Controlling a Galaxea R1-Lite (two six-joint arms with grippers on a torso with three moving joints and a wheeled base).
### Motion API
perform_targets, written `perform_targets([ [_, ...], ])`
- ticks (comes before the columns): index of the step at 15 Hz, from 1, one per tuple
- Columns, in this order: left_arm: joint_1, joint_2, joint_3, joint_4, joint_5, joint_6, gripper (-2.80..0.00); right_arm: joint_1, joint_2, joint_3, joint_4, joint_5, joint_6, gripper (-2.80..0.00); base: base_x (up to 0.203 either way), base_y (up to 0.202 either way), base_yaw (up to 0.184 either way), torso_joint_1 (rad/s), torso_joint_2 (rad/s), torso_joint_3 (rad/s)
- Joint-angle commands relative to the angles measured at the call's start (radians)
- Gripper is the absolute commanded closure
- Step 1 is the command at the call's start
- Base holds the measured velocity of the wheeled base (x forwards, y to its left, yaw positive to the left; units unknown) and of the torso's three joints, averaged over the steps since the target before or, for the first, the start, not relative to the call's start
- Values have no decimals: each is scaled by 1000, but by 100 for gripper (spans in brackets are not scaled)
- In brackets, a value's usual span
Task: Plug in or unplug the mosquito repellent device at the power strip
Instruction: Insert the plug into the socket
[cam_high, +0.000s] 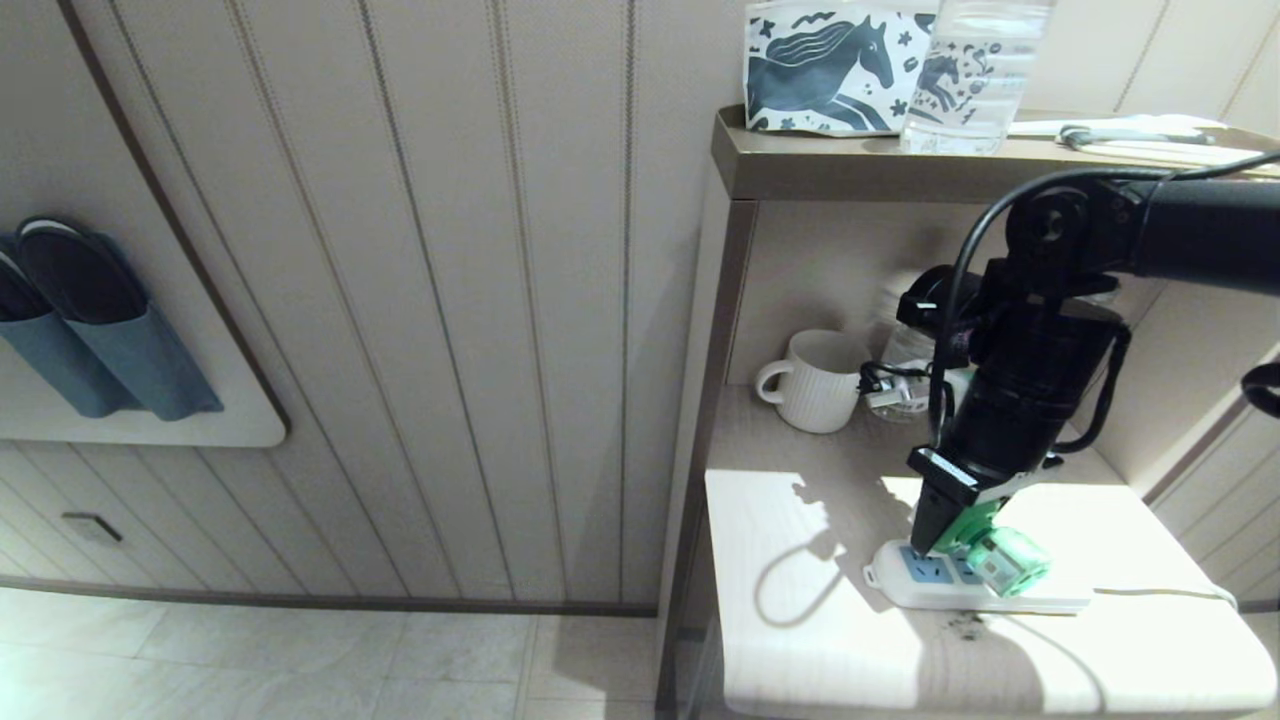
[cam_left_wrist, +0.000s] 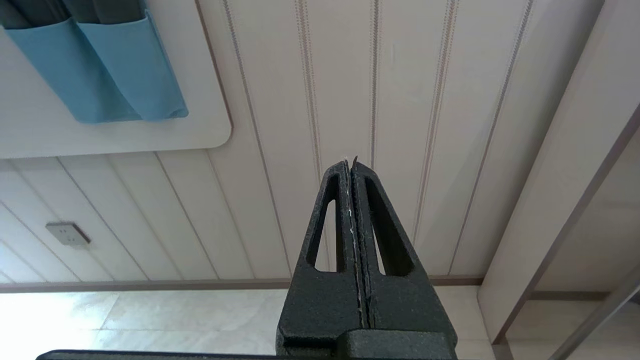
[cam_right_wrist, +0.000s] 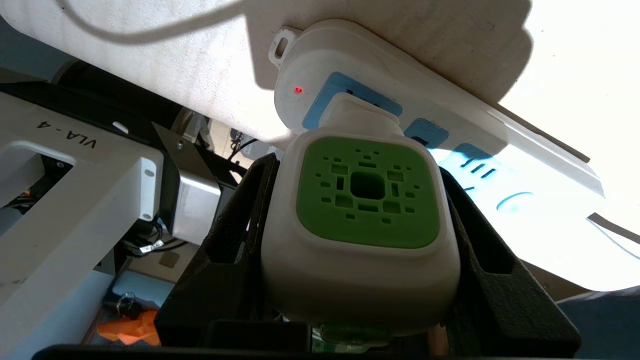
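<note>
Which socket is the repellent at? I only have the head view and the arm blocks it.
Observer: In the right wrist view, the right hand holds the mosquito repellent device with its plug against the end socket panel of the power strip. I can't tell if it's fully seated.
Operator: Strip live?
Observer: A small red light glows on the strip's end, beside that panel.
Operator: Where's the left arm?
Observer: In the left wrist view, the left hand is shut and empty, pointing at the panelled wall.
</note>
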Motion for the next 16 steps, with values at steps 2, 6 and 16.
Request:
perform_targets([
  [2,0,0,0,-1,0,0,0,-1,51,-1,5,9,1,0,0,0,0,0,0,0],
  [6,0,0,0,-1,-1,1,0,-11,84,-1,-16,33,-8,0,0,0,0,0,0,0],
  [16,1,0,0,-2,-1,0,0,-3,85,-1,-45,33,-13,0,0,0,0,0,0,0],
])
